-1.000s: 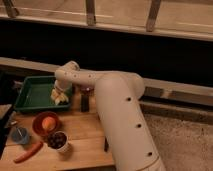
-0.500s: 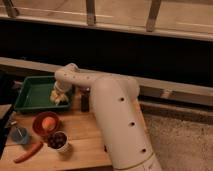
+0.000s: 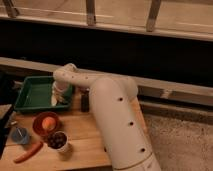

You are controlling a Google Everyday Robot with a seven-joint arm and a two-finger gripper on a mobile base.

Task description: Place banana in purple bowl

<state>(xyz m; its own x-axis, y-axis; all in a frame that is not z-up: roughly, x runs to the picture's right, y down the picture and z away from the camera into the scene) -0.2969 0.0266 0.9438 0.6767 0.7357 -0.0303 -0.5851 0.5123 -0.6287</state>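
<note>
Backdrop: a dark wall band is seen under a pale ledge with upright posts; speckled floor is seen to the right.
Bench (image 3: 85, 149): a wooden top by which every item is carried.
Arm (image 3: 120, 120): a thick white arm is raised from the bench's near right corner and bent leftward towards the tray.
Green tray (image 3: 35, 94): set at the far left of the bench; its right edge is overhung by the gripper.
Orange-red bowl (image 3: 36, 126): placed just in front of the tray; a round orange fruit (image 3: 48, 122) is held in it.
Carrot (image 3: 27, 152): laid at the near left, apart from the bowl.
White cup (image 3: 59, 141): filled with dark fruit and stood just beside the orange-red bowl.
Dark object (image 3: 85, 102): partly hidden by the arm; it cannot be identified.
Gripper (image 3: 59, 94): pointed downward over the tray's right edge; whether it is clenched or released cannot be told.
Banana (image 3: 54, 100): a pale yellow piece is seen directly under the gripper, at the tray's right end.
Purple bowl: it cannot be made out.
Change: over the last second the arm's bulk was swung slightly left, while gripper and banana were kept in place.
Meaning: pick-up is judged to be in hand; carrying and placing are judged not yet done.
</note>
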